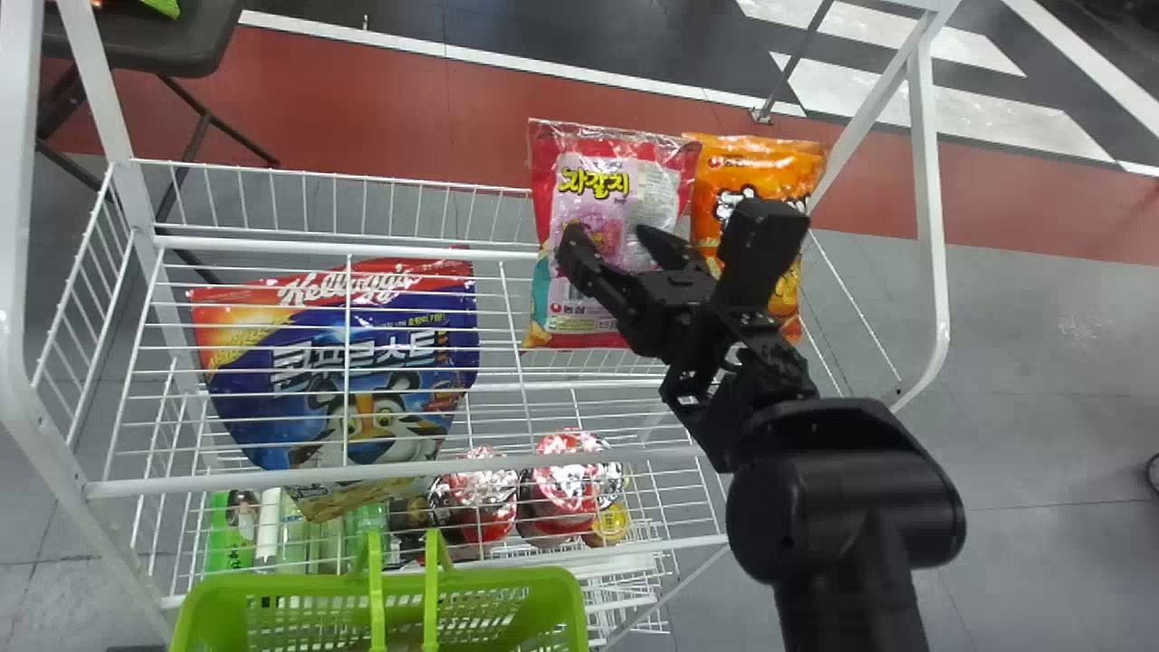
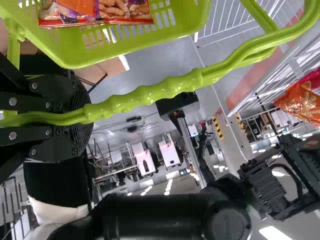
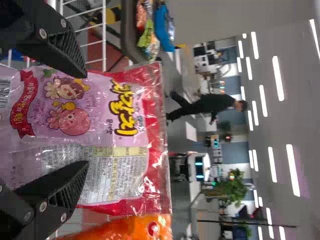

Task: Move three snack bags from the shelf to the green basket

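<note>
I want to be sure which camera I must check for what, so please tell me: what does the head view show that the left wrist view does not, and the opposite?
Head view: the blue cereal bag on the shelf, and the red cups and green bottles lower down.

Left wrist view: the left gripper closed on the basket's handle, and a snack bag inside the basket.

Both: the green basket, the white wire shelf, the orange snack bag and the right gripper.
</note>
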Robot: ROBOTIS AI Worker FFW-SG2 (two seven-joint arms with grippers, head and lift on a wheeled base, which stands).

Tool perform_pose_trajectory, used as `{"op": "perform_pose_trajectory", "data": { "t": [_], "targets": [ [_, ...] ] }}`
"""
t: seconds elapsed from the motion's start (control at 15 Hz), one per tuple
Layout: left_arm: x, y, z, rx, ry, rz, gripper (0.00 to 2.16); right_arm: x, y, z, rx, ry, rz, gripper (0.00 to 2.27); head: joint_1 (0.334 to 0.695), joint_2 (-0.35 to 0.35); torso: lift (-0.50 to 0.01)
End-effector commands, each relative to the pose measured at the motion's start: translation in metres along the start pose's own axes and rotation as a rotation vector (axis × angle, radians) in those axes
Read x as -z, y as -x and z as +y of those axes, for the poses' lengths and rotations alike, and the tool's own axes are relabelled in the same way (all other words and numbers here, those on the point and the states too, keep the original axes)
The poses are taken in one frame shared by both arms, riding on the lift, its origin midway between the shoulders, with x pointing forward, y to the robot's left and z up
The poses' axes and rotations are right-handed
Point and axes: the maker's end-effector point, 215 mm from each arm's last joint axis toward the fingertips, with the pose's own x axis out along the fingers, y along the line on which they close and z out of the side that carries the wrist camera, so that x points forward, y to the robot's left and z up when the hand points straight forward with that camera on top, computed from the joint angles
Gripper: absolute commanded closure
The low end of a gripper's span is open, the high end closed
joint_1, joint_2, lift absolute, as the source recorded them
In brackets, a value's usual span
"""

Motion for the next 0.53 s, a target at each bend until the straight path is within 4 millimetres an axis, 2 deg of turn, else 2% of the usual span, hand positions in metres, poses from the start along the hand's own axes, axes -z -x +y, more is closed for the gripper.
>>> {"op": "perform_pose_trajectory", "data": {
  "t": [0.0, 0.07, 0.27, 0.47],
  "targets": [
    [-0.001, 0.001, 0.001, -0.004, 0.0, -0.002, 1.55, 0.016, -0.001, 0.002, -0.023, -0.013, 0.069, 2.02, 0.695, -0.35, -0.048],
    [0.0, 0.001, 0.001, -0.004, -0.001, 0.0, 1.55, 0.017, 0.002, 0.004, -0.032, -0.011, 0.066, 2.23, 0.695, -0.35, -0.048],
    [-0.001, 0.001, 0.0, 0.0, 0.0, -0.001, 1.55, 0.007, 0.018, 0.009, -0.045, 0.003, 0.02, 2.24, 0.695, -0.35, -0.048],
    [0.0, 0.001, -0.001, 0.0, 0.0, 0.0, 1.55, -0.021, 0.056, 0.02, -0.069, 0.022, -0.038, 2.24, 0.695, -0.35, -0.048]
  ]
}}
